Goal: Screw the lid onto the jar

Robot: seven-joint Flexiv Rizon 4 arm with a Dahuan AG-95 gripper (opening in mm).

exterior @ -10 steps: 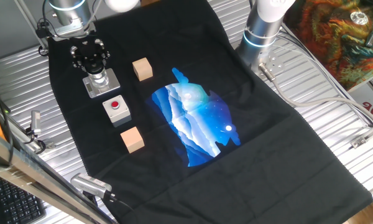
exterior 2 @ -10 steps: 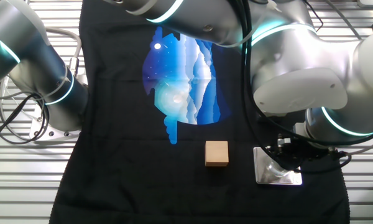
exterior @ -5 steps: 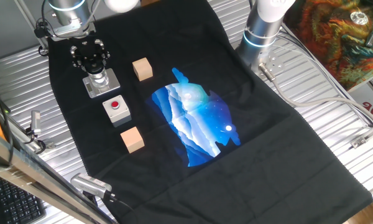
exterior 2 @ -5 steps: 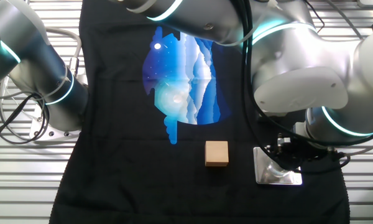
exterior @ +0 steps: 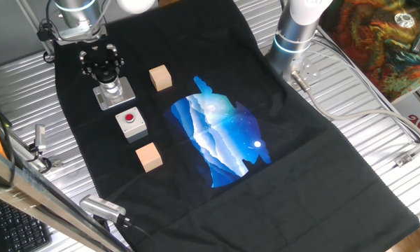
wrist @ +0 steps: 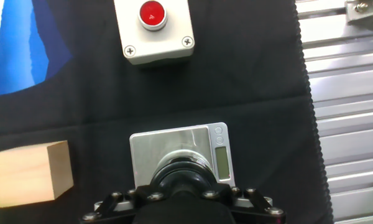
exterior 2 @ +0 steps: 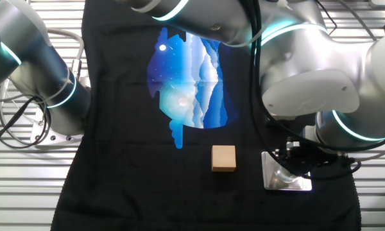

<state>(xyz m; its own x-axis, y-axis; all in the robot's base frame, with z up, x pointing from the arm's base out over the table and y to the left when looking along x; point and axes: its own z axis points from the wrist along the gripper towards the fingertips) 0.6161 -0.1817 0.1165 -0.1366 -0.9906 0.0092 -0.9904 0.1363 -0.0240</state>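
End effector (exterior: 105, 68) sits directly over the jar (exterior: 113, 89), clamped down on the lid (wrist: 185, 179) at the jar's top. Hand view shows the black round lid centred under the tool, with the finger mount wrapped around it. Fingertips themselves aren't visible, but the tool looks closed on the lid.

Jar stands upright on a grey square digital scale (wrist: 174, 149), at the far left of the black cloth (exterior: 280, 140) in one fixed view. In the other fixed view the scale (exterior 2: 286, 181) shows at the near right, jar mostly hidden by the arm.

Grey box with red button (exterior: 131, 123) sits just beside the scale, on the near side, not touching. One wooden cube (exterior: 160, 78) is right of the jar, a second cube (exterior: 148, 156) sits nearer than the button box. Blue print (exterior: 220, 136) is mid-cloth, well apart from the jar. Cloth lies on the ribbed metal bench (exterior: 378, 133).
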